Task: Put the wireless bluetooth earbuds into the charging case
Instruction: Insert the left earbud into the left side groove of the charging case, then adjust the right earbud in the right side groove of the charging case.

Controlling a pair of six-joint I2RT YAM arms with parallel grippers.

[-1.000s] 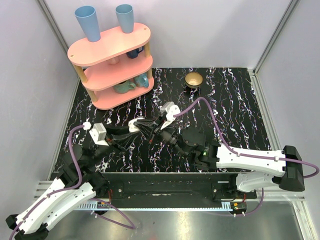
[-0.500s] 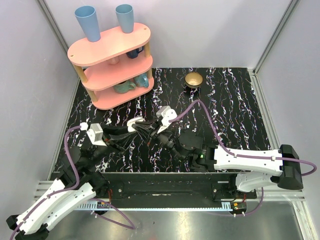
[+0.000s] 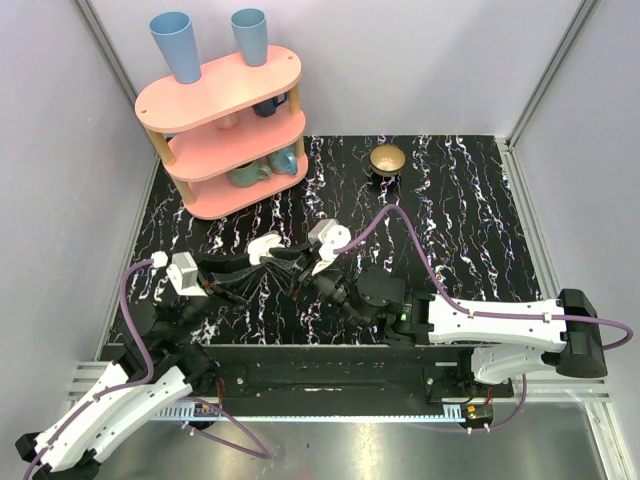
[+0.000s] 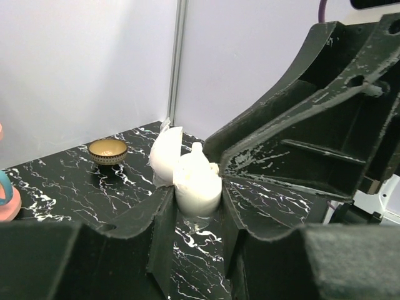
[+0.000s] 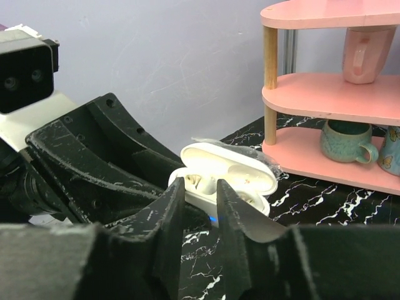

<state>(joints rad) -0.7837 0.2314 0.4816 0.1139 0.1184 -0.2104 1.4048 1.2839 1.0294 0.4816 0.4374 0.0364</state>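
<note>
The charging case [image 3: 263, 246] is white and glossy, with its lid hinged open, and my left gripper [image 3: 268, 252] is shut on its lower half. In the left wrist view the case [image 4: 197, 185] sits clamped between the black fingers of that left gripper [image 4: 197, 192], lid raised at the left. The right wrist view looks into the open case [image 5: 232, 170], where a white earbud [image 5: 195, 182] rests in the left socket and another earbud [image 5: 250, 199] shows low in the right one. My right gripper [image 5: 200, 187] hovers just in front of the case, slightly open and holding nothing. From above, the right gripper [image 3: 289, 263] meets the left one over the marbled table.
A pink three-tier shelf [image 3: 220, 130] with mugs and two blue cups stands at the back left; it also fills the right side of the right wrist view as the shelf [image 5: 337, 100]. A small gold bowl [image 3: 388, 158] sits at the back centre.
Both grippers and the case have drifted a little to the left. My right jaws have parted slightly, while the left grip on the case is unchanged.
</note>
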